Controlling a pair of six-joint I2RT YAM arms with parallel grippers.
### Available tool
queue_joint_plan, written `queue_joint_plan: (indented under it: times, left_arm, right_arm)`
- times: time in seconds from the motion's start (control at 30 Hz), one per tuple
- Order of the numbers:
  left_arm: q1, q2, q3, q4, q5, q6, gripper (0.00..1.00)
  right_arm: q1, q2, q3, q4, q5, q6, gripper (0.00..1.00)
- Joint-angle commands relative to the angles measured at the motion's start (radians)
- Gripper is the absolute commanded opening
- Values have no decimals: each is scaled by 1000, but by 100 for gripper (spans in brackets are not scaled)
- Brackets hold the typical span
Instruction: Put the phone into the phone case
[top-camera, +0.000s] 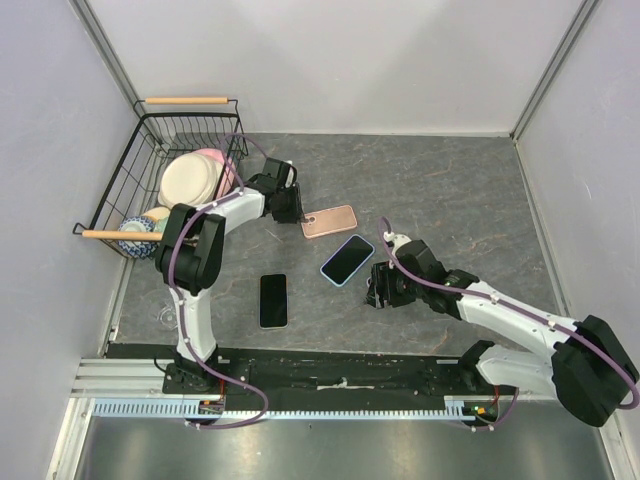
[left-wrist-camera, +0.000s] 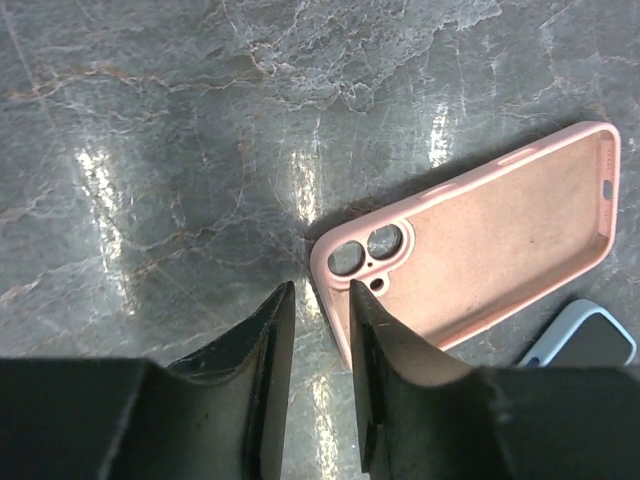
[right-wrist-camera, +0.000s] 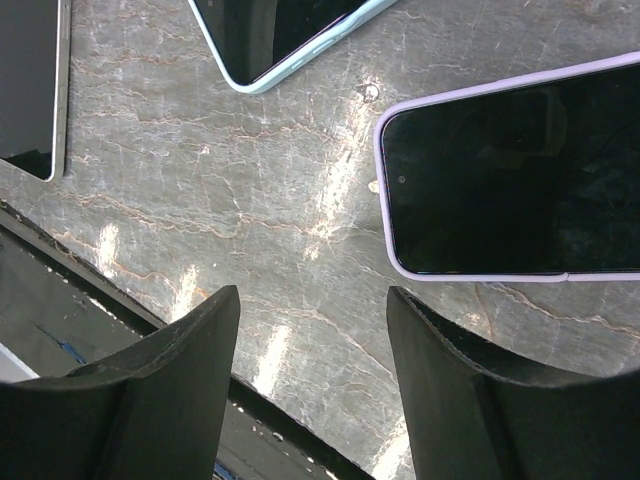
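Closest up are the 2 dark fingers (left-wrist-camera: 262, 350) of your left claw (left-wrist-camera: 320, 292). They stand narrow, and the end wall of the pink case (left-wrist-camera: 500, 240), the end with the camera holes, sits in the gap. 1 finger touches the wall, but a thin strip of desk (left-wrist-camera: 150, 150) shows beside the other, so I think the case is not pinched yet. To do this step well, squeeze only the thin wall, slowly, and hold the case flat with its open side up. If it slides, stop and line up again.

Your left arm (top-camera: 205, 250) reaches far out from its base, bends at the elbow and points the claw sideways at the case. Your right arm (top-camera: 500, 315) lies low across the desk toward the middle. The right claw (right-wrist-camera: 312, 295) is wide and holds nothing. It hangs over bare desk beside a phone in a purple cover (right-wrist-camera: 510, 170).

I would pick the bare black phone (top-camera: 273, 300) for the case. It lies flat near the left arm's base, well apart from the case. A phone in a blue cover (top-camera: 347, 259) lies near the case, on the right arm's side.
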Motion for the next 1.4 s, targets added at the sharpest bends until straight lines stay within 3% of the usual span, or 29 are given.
queue_joint_plan:
  times: [0.0,0.13,0.23,0.27,0.3,0.5,0.63,0.97,1.17,1.37]
  left_arm:
    - [-1,50,51,-3,28,55,33]
    - [-2,73,36,-6,41,55,30]
    - [-2,85,18,17,70,47,15]
    - [-4,88,18,18,80,46,4]
    - [-2,90,16,27,89,37,2]
    - [-2,6,-30,64,121,12,2]
    - [-2,-152,-94,72,127,3,2]
    - [-16,-552,-470,107,135,-95,2]
    - [-106,-705,-660,90,75,-178,2]
    - [-209,-780,-754,20,23,-239,2]
  right_arm:
    - [-2,23,22,49,3,-21,67]
    - [-5,40,33,55,14,-21,67]
    - [-5,56,41,56,11,-24,67]
    - [-3,62,45,56,11,-26,67]
    - [-5,62,45,56,9,-26,67]
    - [-5,54,42,55,9,-24,67]
    - [-5,37,28,55,15,-20,67]
    - [-3,5,38,38,9,-10,67]
    - [-3,-9,54,18,15,-6,67]
    - [-5,-59,59,-11,74,-9,69]
